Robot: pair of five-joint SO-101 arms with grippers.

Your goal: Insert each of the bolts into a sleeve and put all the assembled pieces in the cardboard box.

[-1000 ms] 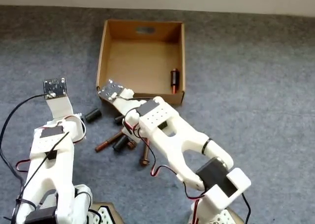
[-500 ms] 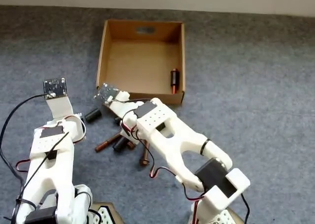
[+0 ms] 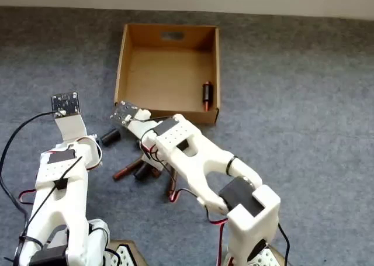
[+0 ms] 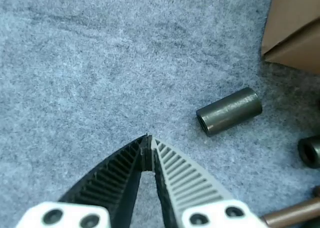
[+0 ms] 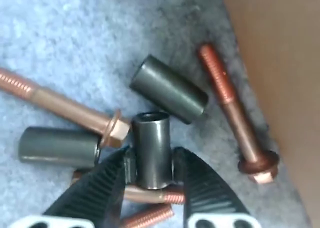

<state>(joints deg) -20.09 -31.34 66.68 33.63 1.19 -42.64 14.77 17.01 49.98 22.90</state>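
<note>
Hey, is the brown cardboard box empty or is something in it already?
Not empty. One copper bolt with a dark sleeve on it lies inside the brown cardboard box, against one side wall.

One assembled piece (image 3: 206,96) in cardboard box (image 3: 163,79)

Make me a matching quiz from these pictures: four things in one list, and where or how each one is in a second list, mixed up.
Things:
1. left gripper
2. right gripper
3. assembled piece
4. lone sleeve

States:
A. inside the cardboard box
B. lying on the carpet near the box's corner
C. shut, holding nothing
D. closing around a sleeve

Pairs: 1-C, 2-D, 3-A, 4-B.
</note>
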